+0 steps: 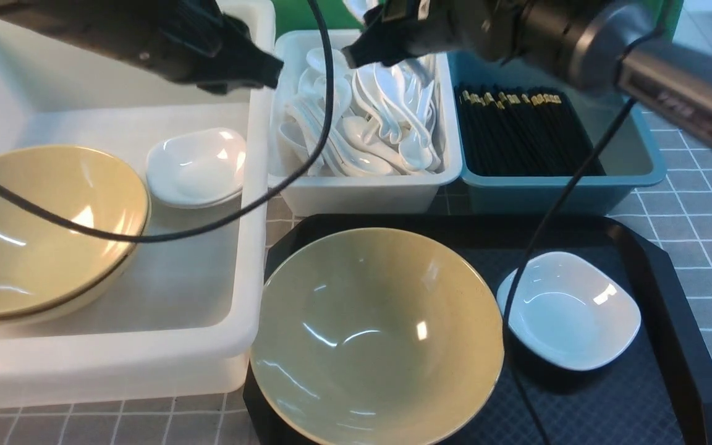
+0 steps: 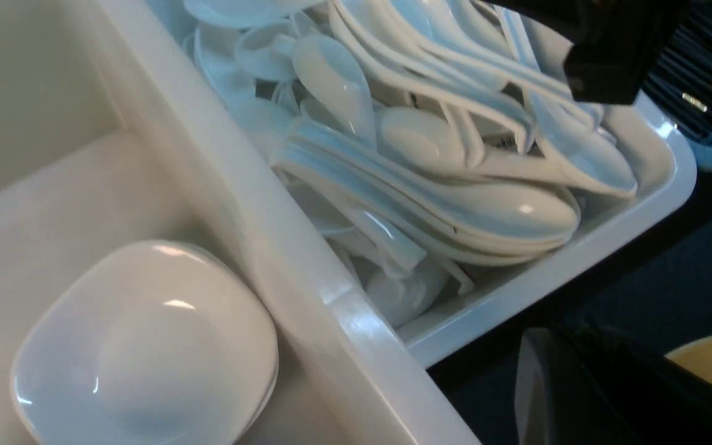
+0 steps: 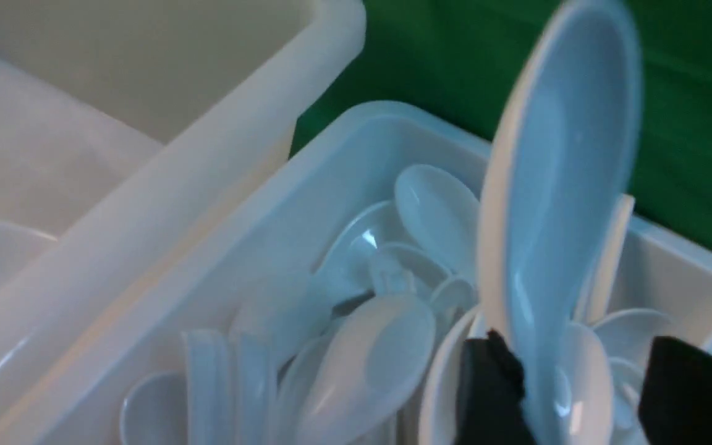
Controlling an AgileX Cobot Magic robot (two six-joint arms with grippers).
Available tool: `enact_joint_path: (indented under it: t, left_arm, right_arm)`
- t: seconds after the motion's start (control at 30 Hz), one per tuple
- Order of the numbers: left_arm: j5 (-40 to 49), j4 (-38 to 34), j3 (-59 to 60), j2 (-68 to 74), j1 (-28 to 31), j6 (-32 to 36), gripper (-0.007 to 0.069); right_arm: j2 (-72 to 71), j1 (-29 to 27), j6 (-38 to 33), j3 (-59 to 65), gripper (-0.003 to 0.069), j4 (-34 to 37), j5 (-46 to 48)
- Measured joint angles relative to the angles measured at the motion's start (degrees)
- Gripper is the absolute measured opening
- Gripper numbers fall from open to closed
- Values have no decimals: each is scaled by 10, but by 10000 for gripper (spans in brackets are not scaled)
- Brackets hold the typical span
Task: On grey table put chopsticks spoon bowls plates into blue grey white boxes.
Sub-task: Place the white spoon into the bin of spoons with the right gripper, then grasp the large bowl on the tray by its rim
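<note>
My right gripper (image 1: 362, 52) (image 3: 575, 358) hangs over the small white box (image 1: 362, 191) full of spoons. Its jaws stand open. A white spoon (image 3: 554, 185) stands upright between them, leaning on one finger (image 3: 492, 383) with a clear gap to the other. My left gripper (image 1: 266, 68) (image 2: 578, 395) is shut and empty above the big white tub's (image 1: 251, 247) right wall. In the tub lie a tan bowl (image 1: 41, 228) and a white plate (image 1: 195, 164). Another bowl (image 1: 374, 334) and plate (image 1: 569, 309) sit on the black tray. Black chopsticks (image 1: 517, 130) fill the blue box (image 1: 554, 191).
The black tray (image 1: 671, 296) lies in front of the two small boxes on the grey gridded table (image 1: 690, 216). Black cables (image 1: 547, 222) from both arms hang across the tub and the tray. A green backdrop (image 3: 690, 123) stands behind the boxes.
</note>
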Motion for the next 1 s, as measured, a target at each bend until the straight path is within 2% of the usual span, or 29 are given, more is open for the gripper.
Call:
enact_joint_path:
  t: [0.03, 0.1, 0.17, 0.3, 0.4, 0.47, 0.5, 0.57, 0.63, 0.67, 0.7, 0.8, 1.0]
  left_arm:
    - [0, 0, 0, 0, 0, 1, -11]
    - [7, 2, 0, 1, 0, 6, -11]
    - [9, 2, 0, 1, -1, 8, -8]
    - [37, 5, -8, 6, -8, 11, 15]
    - [104, 15, -41, 35, -35, 17, 100]
    - [133, 24, -61, 63, -59, 24, 183]
    - [138, 29, -65, 69, -64, 25, 202]
    - [145, 45, -92, 112, -95, 27, 333]
    - [146, 62, -100, 140, -114, 31, 422]
    - [146, 64, -102, 143, -116, 33, 431]
    - [148, 79, -103, 165, -129, 37, 491]
    - [158, 114, -104, 202, -144, 46, 580]
    - [136, 128, -104, 253, -146, 55, 597]
  right_arm:
    - [2, 0, 4, 0, 421, 0, -1]
    - [3, 0, 16, -1, 541, 0, 7]
    - [-7, -1, 16, -9, 601, 0, 39]
    - [-39, -1, -7, -30, 617, 1, 143]
    - [-93, -1, -99, -55, 578, 1, 302]
    - [-129, -1, -144, -59, 537, 0, 411]
    - [-129, -1, -149, -60, 533, 0, 411]
    - [-161, -3, -183, -47, 471, -1, 484]
    - [-180, -5, -185, -25, 436, -1, 496]
    - [-183, -5, -185, -19, 428, -1, 497]
    - [-203, -5, -184, 7, 394, -1, 501]
    - [-257, -5, -180, 71, 337, 0, 503]
    - [-345, -5, -193, 163, 252, -4, 505]
